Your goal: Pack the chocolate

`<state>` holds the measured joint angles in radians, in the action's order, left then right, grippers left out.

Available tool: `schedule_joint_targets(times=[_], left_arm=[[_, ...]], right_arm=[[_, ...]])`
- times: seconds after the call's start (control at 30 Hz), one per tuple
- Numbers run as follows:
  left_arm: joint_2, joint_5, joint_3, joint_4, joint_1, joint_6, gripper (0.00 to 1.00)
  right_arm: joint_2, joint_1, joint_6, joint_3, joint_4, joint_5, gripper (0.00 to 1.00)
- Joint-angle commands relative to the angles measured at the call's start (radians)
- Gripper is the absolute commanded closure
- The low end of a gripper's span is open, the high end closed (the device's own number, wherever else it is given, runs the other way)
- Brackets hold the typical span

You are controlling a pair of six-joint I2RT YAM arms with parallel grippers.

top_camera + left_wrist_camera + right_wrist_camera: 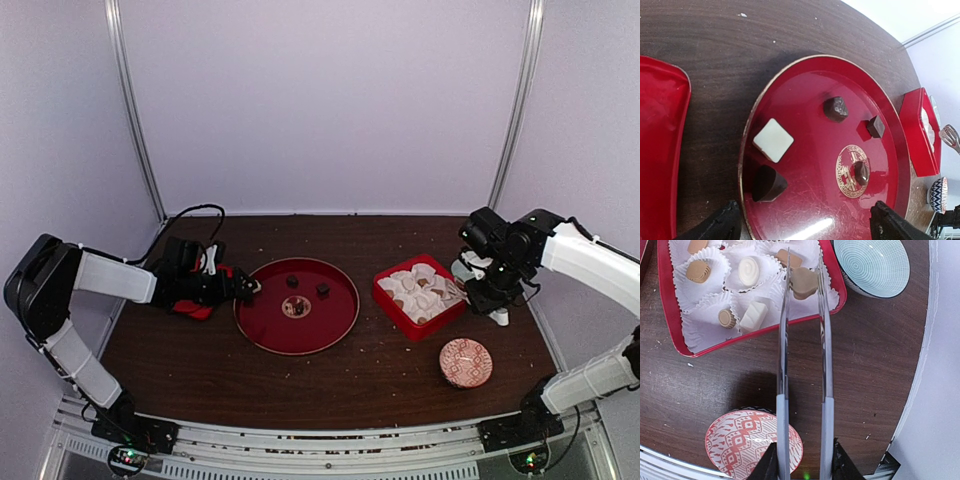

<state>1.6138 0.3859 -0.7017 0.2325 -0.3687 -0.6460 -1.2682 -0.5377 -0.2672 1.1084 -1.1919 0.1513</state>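
Right pincer [802, 463] is clamped on the tongs [783, 365], whose tips grip a tan chocolate [804, 282] at a corner paper cup [807, 306] of the red box [671, 315]. Left pincer [807, 225] is spread wide and empty at the round tray [880, 95] rim. Five chocolates [773, 140] lie on that tray.

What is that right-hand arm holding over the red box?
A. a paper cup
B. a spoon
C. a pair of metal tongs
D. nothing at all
C: the right end effector is clamped on the tongs, whose tips flank a tan chocolate over the red box.
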Motion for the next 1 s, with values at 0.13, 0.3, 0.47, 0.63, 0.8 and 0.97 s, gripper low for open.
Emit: schedule_joint_targets(times=[0.13,0.3,0.47,0.63,0.8,0.97], left_arm=[[0.005,0.019,-0.005,0.061,-0.005,-0.008,0.08],[0.003,0.024,-0.008,0.067,-0.005,-0.015,0.08],[0.003,0.024,-0.006,0.07,-0.005,-0.019,0.08],[0.001,0.024,-0.003,0.07,-0.005,-0.02,0.08],[-0.008,0.02,0.002,0.069,-0.005,-0.02,0.08],[-0.022,0.013,0.003,0.053,-0.005,-0.02,0.08]], right_arm=[[-0.01,0.005,-0.02,0.004,0.008,0.051,0.73],[-0.016,0.005,-0.026,0.002,0.003,0.062,0.7],[-0.01,0.005,-0.029,0.002,0.002,0.069,0.66],[-0.004,0.005,-0.03,0.001,0.002,0.075,0.63],[0.026,-0.007,-0.013,0.035,0.029,0.064,0.65],[0.037,-0.07,-0.007,0.101,0.136,-0.005,0.65]])
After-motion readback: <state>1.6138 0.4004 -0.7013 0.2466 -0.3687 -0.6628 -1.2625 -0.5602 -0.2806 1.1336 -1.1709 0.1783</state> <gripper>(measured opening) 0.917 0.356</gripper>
